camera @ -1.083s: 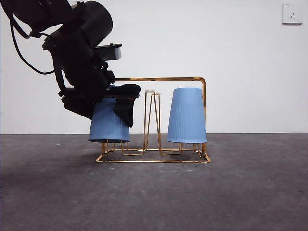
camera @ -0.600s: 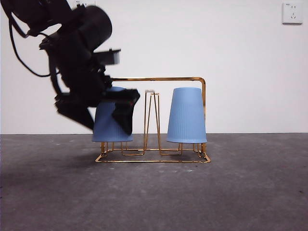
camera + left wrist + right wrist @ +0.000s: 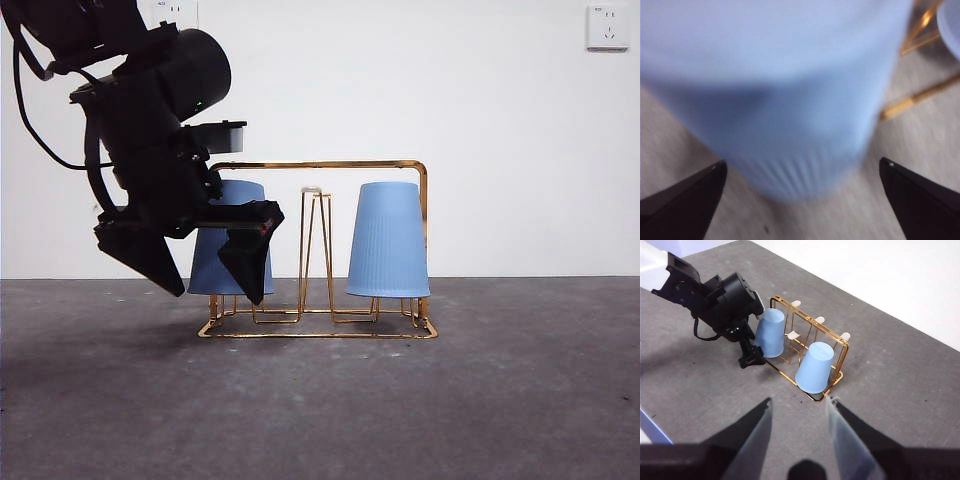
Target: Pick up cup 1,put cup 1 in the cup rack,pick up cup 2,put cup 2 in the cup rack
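Around the cup on the rack's left end, my left pincer (image 3: 205,262) stands released, its two black jaws spread to either side of the blue wall with gaps showing in the left wrist view, so nothing is gripped. That cup (image 3: 232,238) sits upside down on a peg, rim low near the wire base. The second cup (image 3: 388,240) sits the same way at the rack's right end, under the corner of the gold handle frame. The rack (image 3: 320,165) stands on the grey counter (image 3: 320,400), near the middle of it in the right wrist view.

My worry is the retreat. The jaw tips hang close to the cup's rim and to the base wires, so I judge that a pull-back on a slant could clip the cup and tip it off its peg, or hook a wire and drag the light rack across the counter. A straight, clean withdrawal looks safest.

From above, the right wrist view gives me what the front view cannot: the pegs' row, both cups' closed tops, and the left arm reaching in from the side. It also shows my right pincer (image 3: 797,412) parted and holding nothing, high and well apart. Only the front view shows how low the cups sit.
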